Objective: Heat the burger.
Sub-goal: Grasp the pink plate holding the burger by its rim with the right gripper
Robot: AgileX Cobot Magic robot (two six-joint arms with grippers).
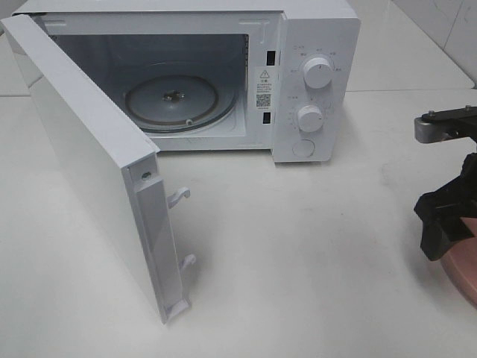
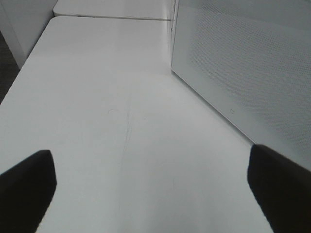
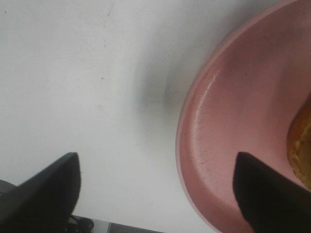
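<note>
Two tools show here, and both stand with their jaws wide apart, gripping nothing. The right tool [image 3: 156, 160] hangs low over the edge of a round pink plate [image 3: 218, 121]: one of its dark fingers [image 3: 43, 194] is over bare white table [image 3: 73, 73], the other is over the plate's inner slope, and the raised rim runs between them, with neither finger clearly touching it. On the plate, just past the finger on the plate side, lies the burger [image 3: 302, 145]. Only a golden-brown sliver of its bun shows, so its layers cannot be made out.

The left tool [image 2: 150, 158] hovers over an empty stretch of the same table with only tabletop between its fingers. Ahead of it, and off to the side of one finger, stands the outer face of the microwave oven's door [image 2: 243, 63], near but apart from the tool.

Well away from the right tool, toward the left arm's side and further back on the table, sits the white microwave oven [image 1: 313, 30]. Its door is swung fully open. The chamber holds a glass turntable [image 1: 170, 101] with nothing on it. Beside the chamber, two round knobs [image 1: 319, 72] sit one above the other on the panel.
</note>
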